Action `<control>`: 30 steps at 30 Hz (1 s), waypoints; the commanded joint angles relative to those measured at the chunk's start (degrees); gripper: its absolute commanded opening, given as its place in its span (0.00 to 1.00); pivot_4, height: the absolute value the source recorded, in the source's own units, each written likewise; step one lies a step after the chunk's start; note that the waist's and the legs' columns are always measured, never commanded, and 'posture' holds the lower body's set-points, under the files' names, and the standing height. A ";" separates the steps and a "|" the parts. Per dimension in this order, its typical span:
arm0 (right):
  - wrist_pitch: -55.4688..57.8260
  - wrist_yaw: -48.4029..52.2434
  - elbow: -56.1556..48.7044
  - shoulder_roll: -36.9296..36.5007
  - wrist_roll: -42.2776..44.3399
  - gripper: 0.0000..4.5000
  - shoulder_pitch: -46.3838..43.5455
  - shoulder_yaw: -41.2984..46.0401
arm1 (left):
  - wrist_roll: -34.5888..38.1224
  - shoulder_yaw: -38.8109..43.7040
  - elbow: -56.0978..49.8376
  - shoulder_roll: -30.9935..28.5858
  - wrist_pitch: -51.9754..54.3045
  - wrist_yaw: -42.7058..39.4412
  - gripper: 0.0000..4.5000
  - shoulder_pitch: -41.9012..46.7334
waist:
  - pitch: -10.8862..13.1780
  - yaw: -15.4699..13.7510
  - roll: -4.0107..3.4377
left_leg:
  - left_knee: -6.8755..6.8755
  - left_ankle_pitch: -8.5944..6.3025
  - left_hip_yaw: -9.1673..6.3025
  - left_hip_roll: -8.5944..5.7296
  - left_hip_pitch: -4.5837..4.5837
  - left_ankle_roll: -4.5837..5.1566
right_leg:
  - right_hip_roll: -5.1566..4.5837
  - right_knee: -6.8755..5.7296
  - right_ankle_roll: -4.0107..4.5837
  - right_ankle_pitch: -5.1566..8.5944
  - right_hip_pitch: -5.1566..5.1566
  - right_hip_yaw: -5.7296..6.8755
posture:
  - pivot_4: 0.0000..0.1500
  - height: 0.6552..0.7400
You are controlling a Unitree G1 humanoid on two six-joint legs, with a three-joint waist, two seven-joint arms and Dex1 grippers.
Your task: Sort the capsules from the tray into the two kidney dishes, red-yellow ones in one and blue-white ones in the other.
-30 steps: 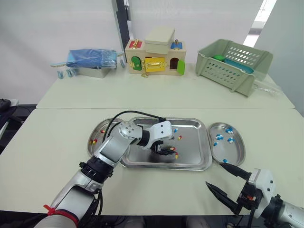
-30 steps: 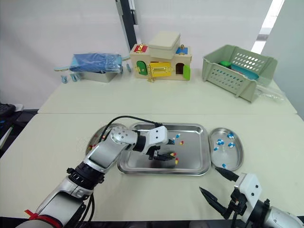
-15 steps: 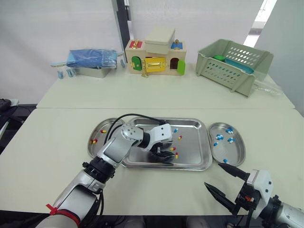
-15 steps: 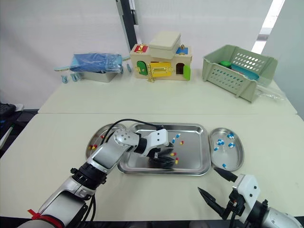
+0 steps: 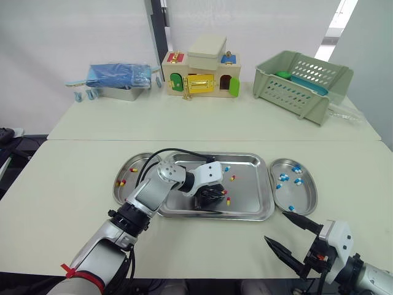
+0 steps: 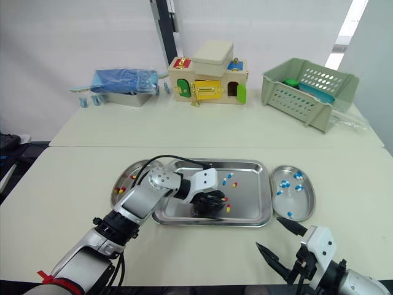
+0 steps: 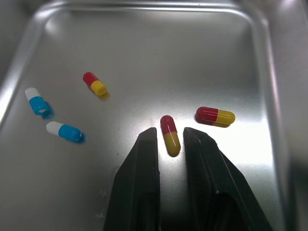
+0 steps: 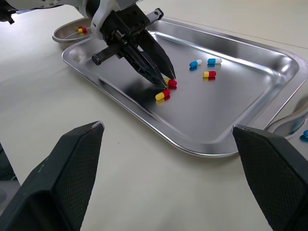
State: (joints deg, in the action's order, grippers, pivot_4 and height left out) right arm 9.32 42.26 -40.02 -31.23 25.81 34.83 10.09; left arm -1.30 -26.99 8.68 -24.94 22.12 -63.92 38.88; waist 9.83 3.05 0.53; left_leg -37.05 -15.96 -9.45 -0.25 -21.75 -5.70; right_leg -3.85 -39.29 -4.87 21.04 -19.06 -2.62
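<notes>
Straddles a red-yellow capsule (image 7: 170,135) with the left gripper (image 8: 167,83), tips down at the floor of the tray (image 5: 249,193). Leaves the black fingers (image 7: 139,183) slightly apart, one on each side of the capsule's yellow end, with only a sliver of steel visible on either side. Cannot tell whether either pad touches it. From the head views, shows that capsule at the gripper's fingertips.

Shows a second red-yellow capsule (image 7: 215,116) just beside the first, not touching. Shows a third red-yellow capsule (image 7: 95,83) well apart, with a blue-white capsule (image 7: 64,131) and another blue-white capsule (image 7: 36,102) near it.

Holds nothing in the right gripper (image 5: 276,226), spread wide above the table (image 5: 73,184) near its front edge. Cuts off both its fingers at the frame edge in the right wrist view.

Places the left kidney dish (image 5: 126,161) just beside the tray's left side, partly covered by the left arm and its black cable, with two red-yellow capsules (image 5: 121,182) visible inside. Places the right kidney dish (image 5: 309,198) just beside the tray's right side, holding several blue-white capsules (image 5: 284,177); too small to count surely.

Across the far side of the table: a wooden toy house (image 5: 201,74), a green basket (image 5: 301,80) with contents hard to make out, and a blue bundle (image 5: 118,75).
</notes>
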 commanded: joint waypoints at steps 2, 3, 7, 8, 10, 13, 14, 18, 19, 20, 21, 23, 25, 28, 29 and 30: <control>-1.21 -0.22 -1.15 0.26 -0.09 1.00 0.10 0.41 | -0.89 -0.57 -0.88 0.29 -0.58 0.11 0.19 0.10 | 0.00 0.00 0.00 | 0.00 0.00 0.00 0.00 0.00 0.00 | 0.00 0.00 0.00 0.00 0.00 0.00 | 1.00 1.00; -1.19 -0.22 -1.17 0.26 -0.07 1.00 0.11 0.42 | -0.94 -0.58 -0.88 0.33 -0.56 0.09 0.19 0.07 | 0.00 0.00 0.00 | 0.00 0.00 0.00 0.00 0.00 0.00 | 0.00 0.00 0.00 0.00 0.00 0.00 | 1.00 1.00; -1.10 -0.27 -1.45 0.26 -0.05 1.00 0.29 0.36 | -1.35 -0.77 -0.84 0.46 -0.27 0.07 0.19 0.01 | 0.00 -0.01 0.00 | 0.00 0.00 0.00 0.00 0.00 0.00 | 0.00 0.00 0.00 0.00 0.00 0.00 | 1.00 1.00; -1.03 -0.31 -1.58 0.26 -0.03 1.00 0.32 0.33 | -1.45 -0.84 -0.83 0.48 -0.30 -0.01 0.19 0.02 | 0.00 -0.01 -0.01 | 0.00 0.00 0.00 0.00 0.00 0.00 | 0.00 0.00 0.00 0.00 0.00 0.00 | 1.00 1.00; -1.02 -0.34 -1.62 0.25 -0.03 1.00 0.33 0.32 | -1.53 -0.91 -0.82 0.49 -0.34 -0.23 0.19 0.00 | -0.01 -0.02 -0.01 | 0.00 0.00 0.00 0.00 0.00 0.00 | 0.00 0.00 0.00 0.00 0.00 0.00 | 1.00 1.00; -1.09 -0.32 -1.50 0.25 -0.05 1.00 0.27 0.33 | -1.54 -0.90 -0.78 0.61 -0.22 -0.45 0.11 -0.01 | -0.01 -0.02 -0.01 | 0.00 0.00 0.00 0.00 0.01 0.00 | 0.00 0.00 0.00 0.00 0.01 0.00 | 1.00 1.00; -1.11 -0.32 -1.48 0.25 -0.06 1.00 0.25 0.31 | -1.57 -0.88 -0.76 0.64 -0.23 -0.50 0.06 -0.02 | -0.01 -0.03 -0.01 | 0.00 0.00 0.00 0.00 0.00 0.00 | 0.00 0.00 0.00 0.00 0.01 0.00 | 1.00 1.00; -1.17 -0.37 -1.35 0.32 -0.18 1.00 0.07 0.14 | -1.68 -0.84 -0.76 0.51 -0.21 -0.63 0.00 -0.11 | -0.01 -0.02 -0.01 | 0.00 0.00 0.00 0.00 0.01 0.00 | 0.00 0.00 0.00 0.00 0.01 0.00 | 1.00 1.00; -1.16 -0.39 -1.34 0.32 -0.20 1.00 0.02 0.09 | -1.66 -0.82 -0.81 0.45 -0.22 -0.69 0.00 -0.14 | -0.01 -0.03 -0.01 | 0.00 0.00 0.00 0.00 0.01 0.00 | 0.00 0.00 0.00 0.00 0.01 0.00 | 1.00 1.00; -1.15 -0.41 -1.32 0.33 -0.23 1.00 -0.03 0.03 | -1.57 -0.69 -0.90 0.44 -0.24 -0.65 0.00 -0.18 | -0.01 -0.02 -0.01 | 0.00 0.00 0.00 0.00 0.01 0.00 | 0.00 0.00 0.00 0.00 0.01 0.00 | 1.00 1.00; -1.18 -0.40 -1.28 0.34 -0.27 1.00 -0.07 -0.04 | -1.40 -0.41 -1.06 0.47 -0.11 -0.51 0.00 -0.23 | -0.01 -0.02 -0.01 | 0.00 0.00 0.00 0.00 0.01 0.00 | 0.00 0.00 0.00 0.00 0.01 0.00 | 1.00 1.00; -1.25 -0.37 -1.17 0.37 -0.37 1.00 -0.17 -0.19 | -1.01 0.07 -1.59 0.29 0.17 -0.57 0.00 -0.23 | -0.01 -0.03 -0.01 | 0.00 0.00 0.00 0.00 0.01 0.00 | 0.00 0.00 0.00 0.00 0.01 0.00 | 1.00 1.00; -1.35 -0.24 -1.06 0.36 -0.39 1.00 -0.16 -0.25 | 0.29 1.92 -3.31 0.04 1.10 -0.21 0.00 -0.14 | -0.01 -0.02 -0.01 | 0.00 0.00 0.00 0.00 0.01 0.00 | 0.00 0.00 0.00 0.00 0.01 0.00 | 1.00 1.00; -1.78 0.30 -0.75 0.29 -0.38 1.00 0.10 -0.22 | 4.73 7.14 -8.48 -0.64 7.03 0.26 0.00 0.11 | -0.01 0.00 -0.02 | 0.00 0.00 0.00 0.00 -0.01 0.00 | 0.00 0.00 0.00 0.00 0.00 0.00 | 1.00 1.00; -1.97 0.59 -0.63 0.23 -0.40 1.00 0.21 -0.25 | 5.82 8.75 -10.11 -1.15 9.12 0.68 0.00 0.17 | -0.01 0.01 -0.01 | 0.00 0.00 -0.01 0.01 -0.01 0.00 | 0.00 0.00 0.00 0.00 -0.01 0.01 | 1.00 1.00; -2.21 0.94 -0.53 0.11 -0.54 1.00 0.31 -0.36 | 6.83 10.60 -11.98 -2.22 11.34 1.08 0.00 0.08 | -0.01 0.03 -0.02 | 0.00 0.00 -0.01 0.01 -0.02 0.00 | 0.00 0.00 0.00 0.00 -0.02 0.01 | 1.00 1.00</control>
State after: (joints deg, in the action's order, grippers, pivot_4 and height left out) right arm 8.78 42.57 -39.98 -31.15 25.40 34.85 9.83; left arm 3.11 -20.69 1.24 -25.68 30.22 -63.70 38.18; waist 9.82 3.09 0.51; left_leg -37.04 -15.96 -9.46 -0.23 -21.76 -5.70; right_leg -3.85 -39.30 -4.87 21.04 -19.07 -2.61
